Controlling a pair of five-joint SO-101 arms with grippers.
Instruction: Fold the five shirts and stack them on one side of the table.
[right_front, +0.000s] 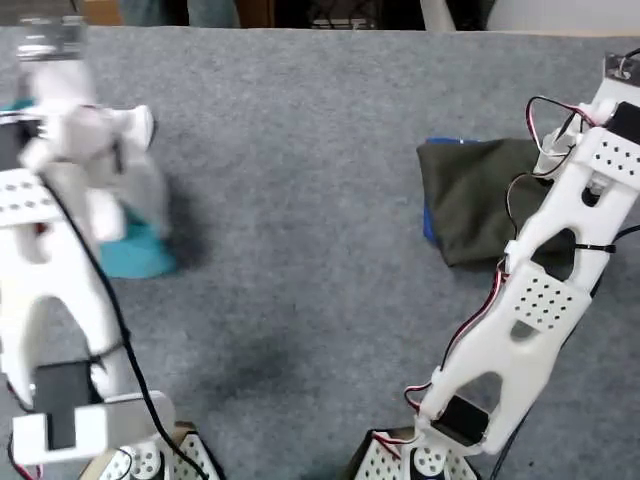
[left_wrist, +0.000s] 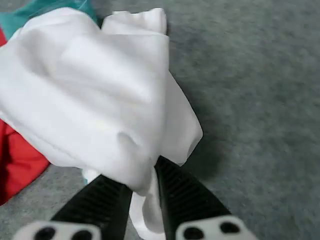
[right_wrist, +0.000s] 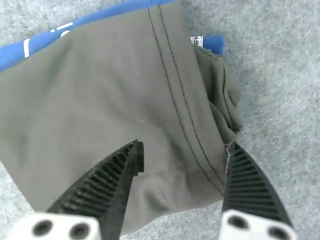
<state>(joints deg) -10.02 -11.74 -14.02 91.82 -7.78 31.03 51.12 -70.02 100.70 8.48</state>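
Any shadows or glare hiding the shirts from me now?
High view: soft shadow on the table beside the teal shirt. Left wrist view: the white shirt in the left gripper throws a dark shadow on the table. Right wrist view: even light, no glare, stitching on the olive shirt plain by the open right gripper.

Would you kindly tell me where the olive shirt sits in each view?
High view: olive shirt at the right, partly under the right arm.
Right wrist view: olive shirt across the middle, lying on the blue shirt.
Left wrist view: white shirt instead.
Shared landmark: the grey table cover.
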